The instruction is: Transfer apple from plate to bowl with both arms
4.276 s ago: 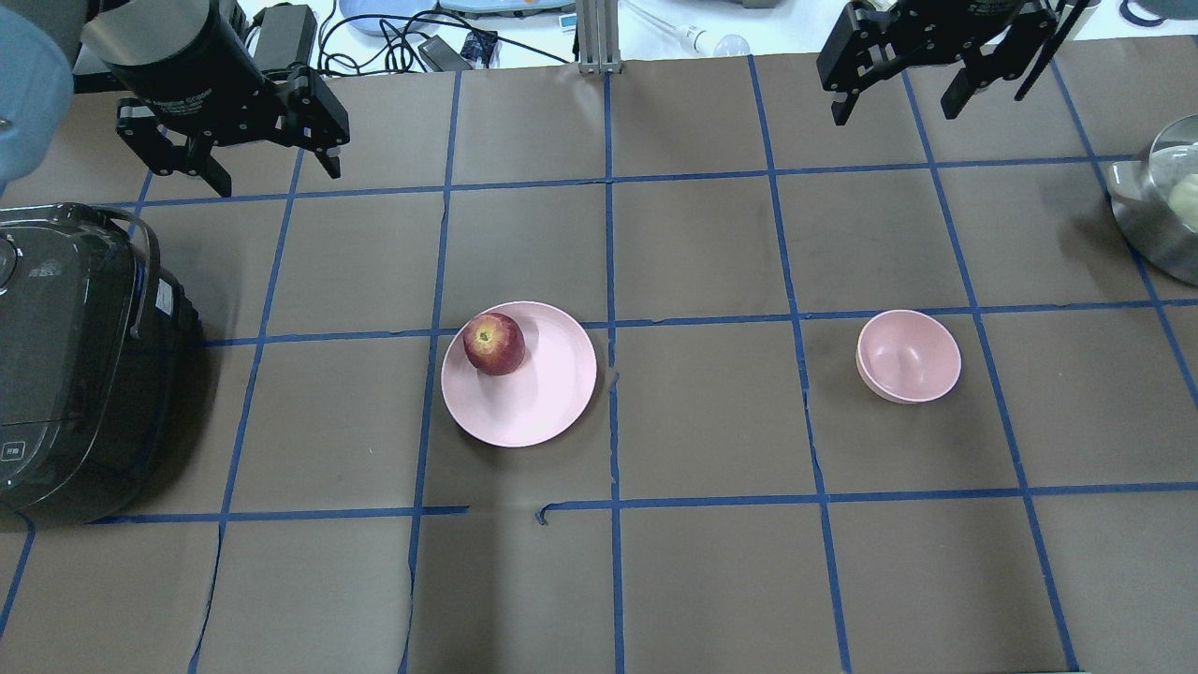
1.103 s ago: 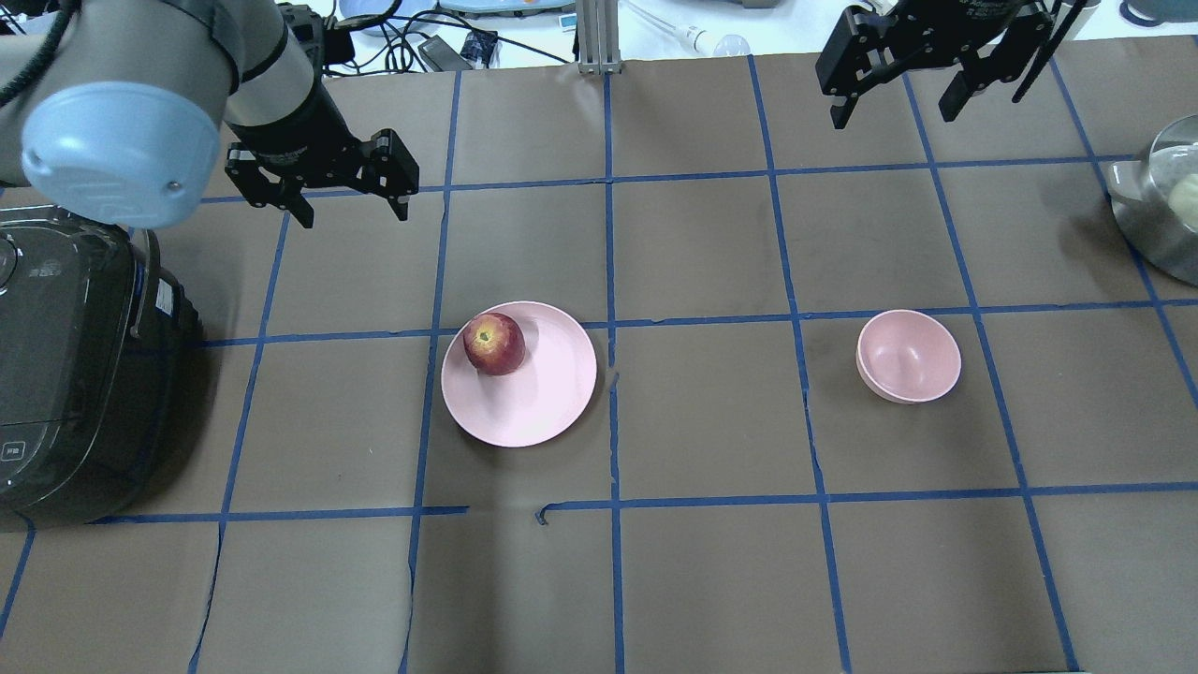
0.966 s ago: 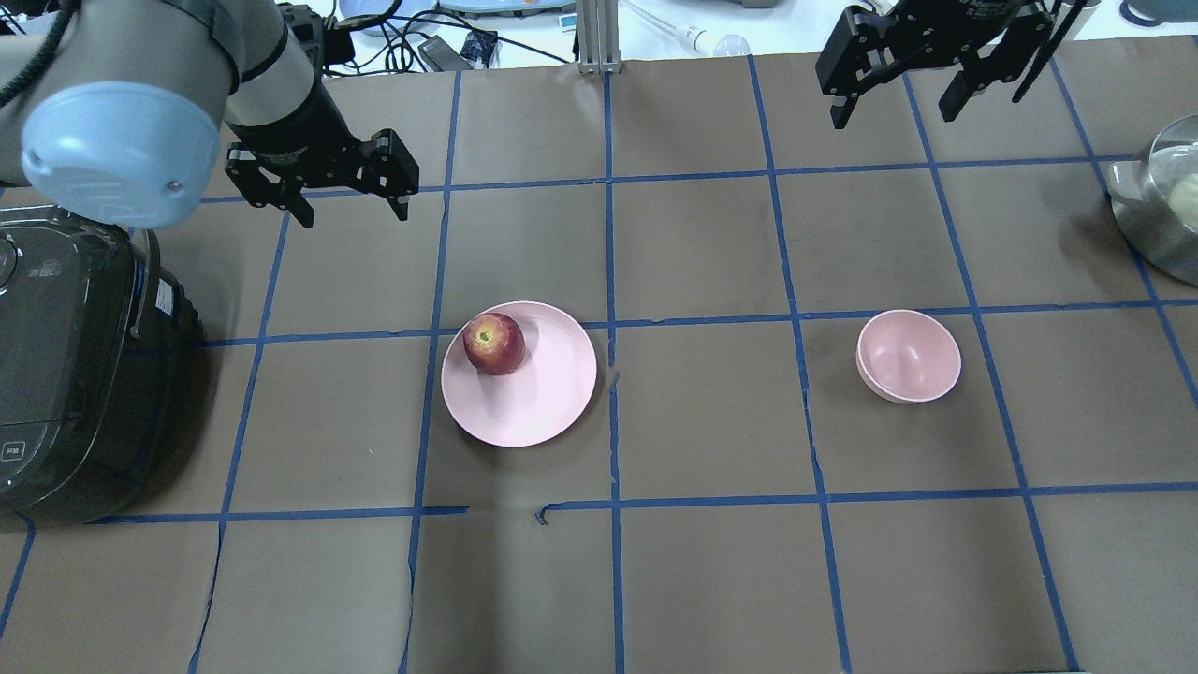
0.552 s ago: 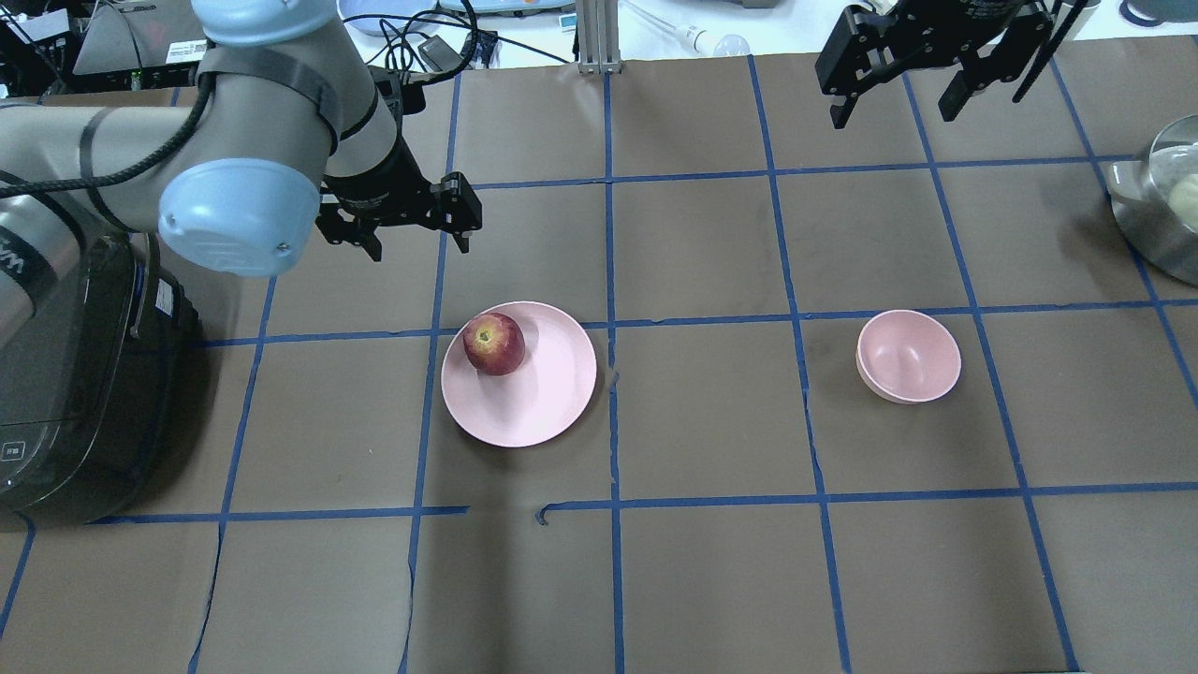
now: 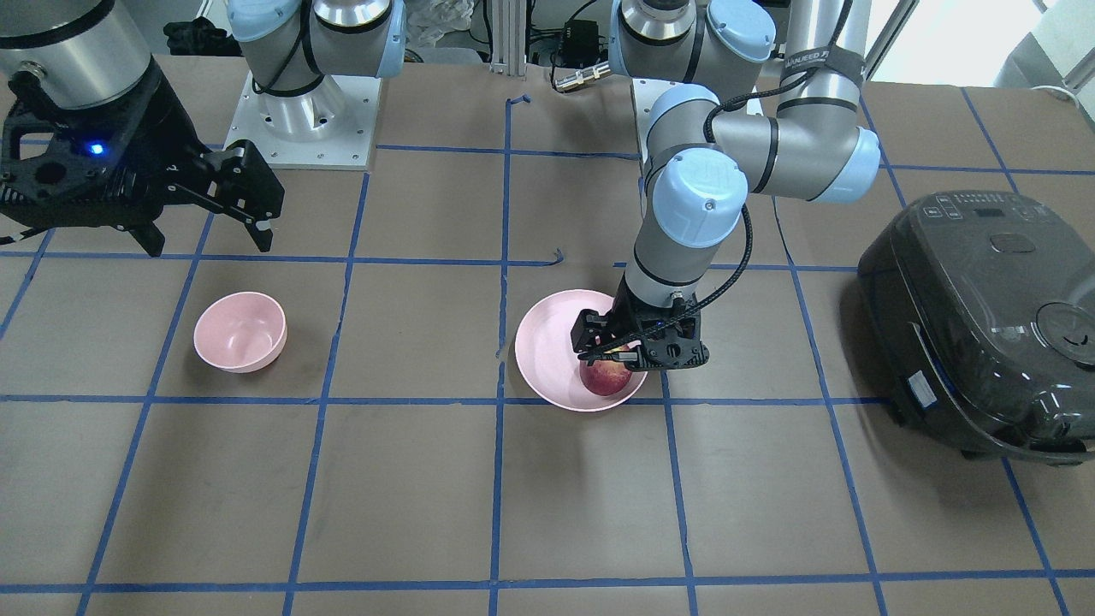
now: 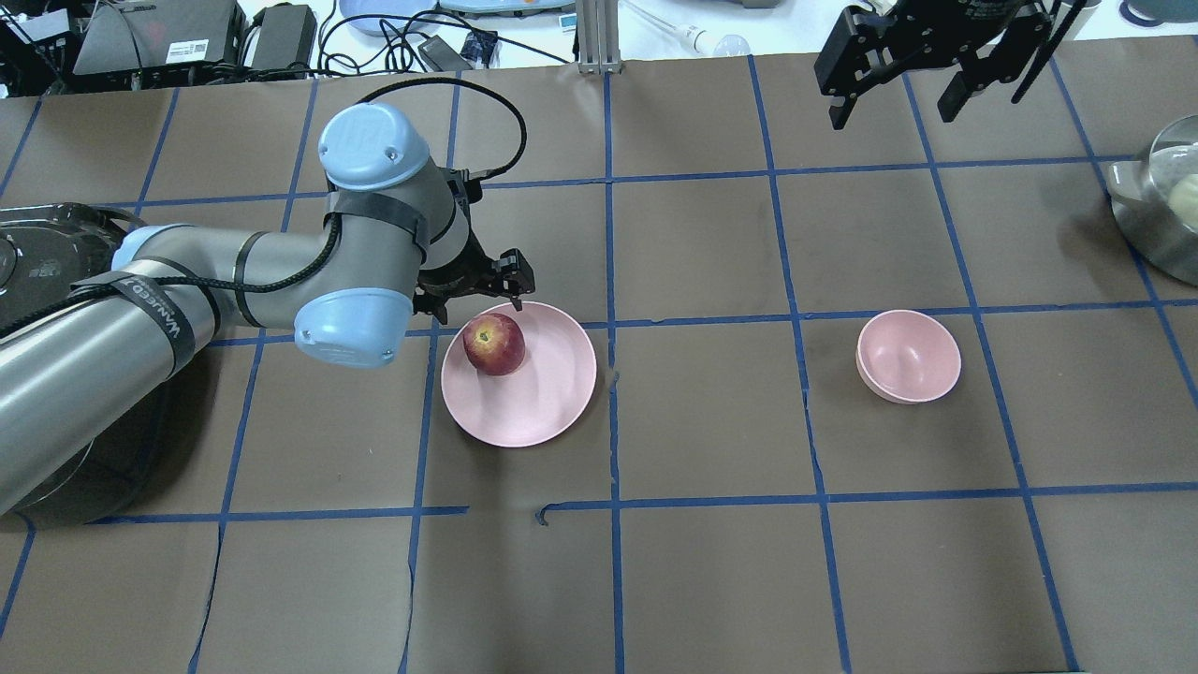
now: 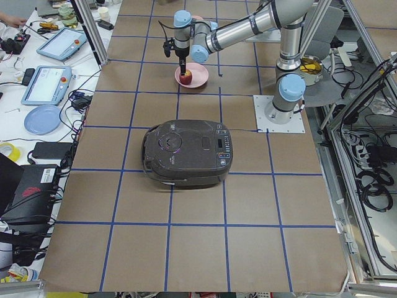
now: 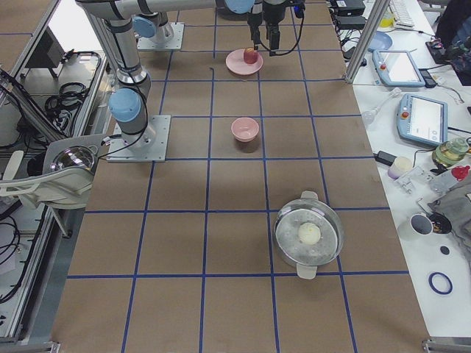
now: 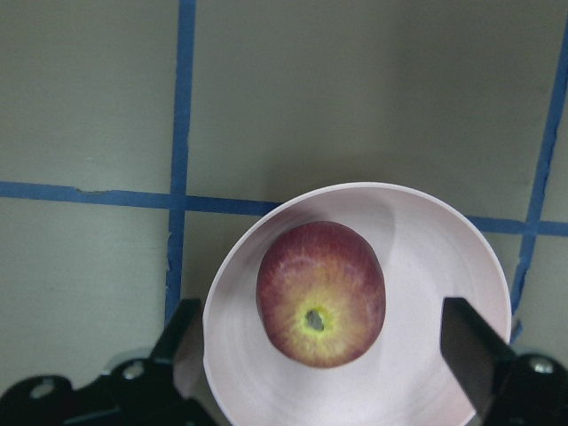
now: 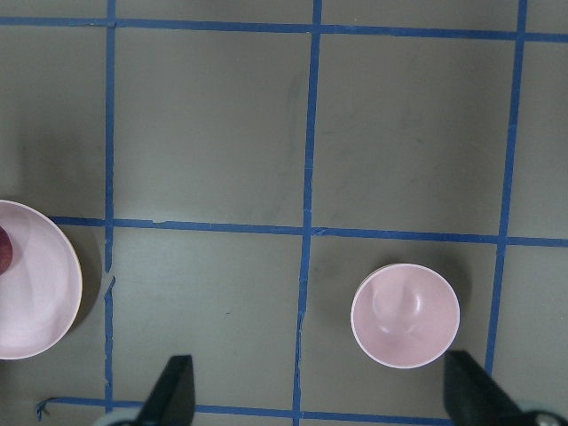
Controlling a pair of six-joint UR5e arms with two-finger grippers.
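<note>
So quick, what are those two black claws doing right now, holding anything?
Left gripper: open, empty, over the round red apple on the wide pale pink plate.
Right gripper: open, empty.

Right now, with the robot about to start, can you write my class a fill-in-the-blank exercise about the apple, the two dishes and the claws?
1. The apple rests on the wide pink ____.
2. The left claw hangs over the apple with its jaws ____.
3. The small bowl is ____.
4. The right claw, far from the bowl, grips ____.

Missing words: plate; open; empty; nothing.
</note>
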